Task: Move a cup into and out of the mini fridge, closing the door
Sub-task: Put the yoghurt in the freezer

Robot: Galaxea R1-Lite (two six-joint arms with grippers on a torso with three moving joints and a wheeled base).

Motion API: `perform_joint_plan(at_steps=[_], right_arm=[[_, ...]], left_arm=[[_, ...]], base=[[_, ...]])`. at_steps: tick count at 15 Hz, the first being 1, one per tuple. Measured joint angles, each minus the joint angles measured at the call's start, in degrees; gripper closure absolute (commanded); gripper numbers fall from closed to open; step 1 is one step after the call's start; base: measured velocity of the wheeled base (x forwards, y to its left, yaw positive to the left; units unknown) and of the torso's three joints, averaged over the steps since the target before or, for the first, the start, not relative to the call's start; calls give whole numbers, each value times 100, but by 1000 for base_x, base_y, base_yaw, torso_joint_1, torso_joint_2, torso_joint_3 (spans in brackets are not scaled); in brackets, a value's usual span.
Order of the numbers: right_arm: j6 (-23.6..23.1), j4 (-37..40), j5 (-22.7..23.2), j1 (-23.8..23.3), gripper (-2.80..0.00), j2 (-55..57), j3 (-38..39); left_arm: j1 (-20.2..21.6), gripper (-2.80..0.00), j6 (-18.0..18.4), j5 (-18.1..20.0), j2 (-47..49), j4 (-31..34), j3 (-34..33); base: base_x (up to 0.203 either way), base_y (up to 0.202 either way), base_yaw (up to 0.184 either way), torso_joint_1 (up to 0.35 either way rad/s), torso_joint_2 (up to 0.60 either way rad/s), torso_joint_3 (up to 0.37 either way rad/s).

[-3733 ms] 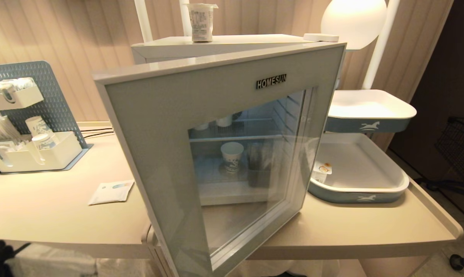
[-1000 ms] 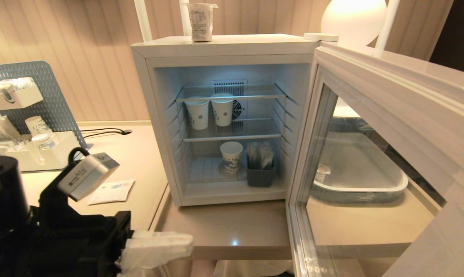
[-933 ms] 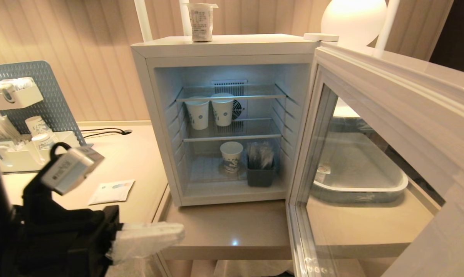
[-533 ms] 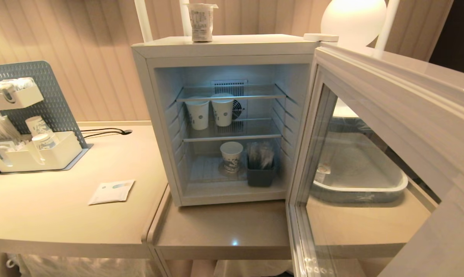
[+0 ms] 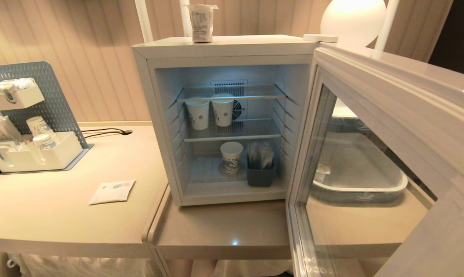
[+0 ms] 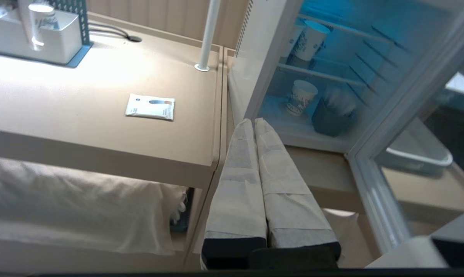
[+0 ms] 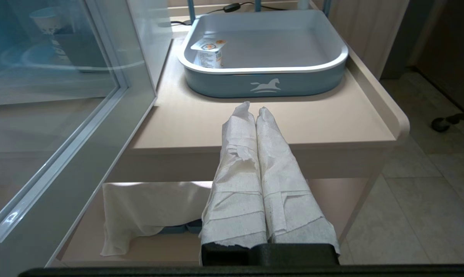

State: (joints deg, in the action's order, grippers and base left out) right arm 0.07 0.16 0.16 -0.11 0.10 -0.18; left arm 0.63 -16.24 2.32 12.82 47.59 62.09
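In head view, left end effector (image 6: 253,124) gone; door (image 5: 389,154) open.

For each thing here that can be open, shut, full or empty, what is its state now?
Door: swung wide open.
Mini fridge: open, lit inside, holding paper cups and a dark bin.
Cup: sealed, upright on top of the fridge.
Left gripper: shut, empty, in front of the fridge.
Right gripper: shut, empty, in front of the tray.
Tray: holds one small tub, otherwise bare.
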Motion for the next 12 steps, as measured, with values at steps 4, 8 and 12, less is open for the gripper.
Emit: perform_joint_plan(at_steps=[4, 8, 12], right_arm=[[2, 2, 0, 4, 0, 0, 0], [2, 2, -3, -2, 0, 0, 0], [2, 2, 0, 0, 0, 0, 0]], left_arm=[[-18, 0, 793, 196, -945, -969, -1962], [-33, 0, 1436, 62, -1201, -3484, -4915], [-43, 0, 1672, -109, -1267, -4882, -6100]], base=[[0, 0, 0, 0, 0, 0], [0, 0, 0, 0, 0, 0], [0, 0, 0, 0, 0, 0]])
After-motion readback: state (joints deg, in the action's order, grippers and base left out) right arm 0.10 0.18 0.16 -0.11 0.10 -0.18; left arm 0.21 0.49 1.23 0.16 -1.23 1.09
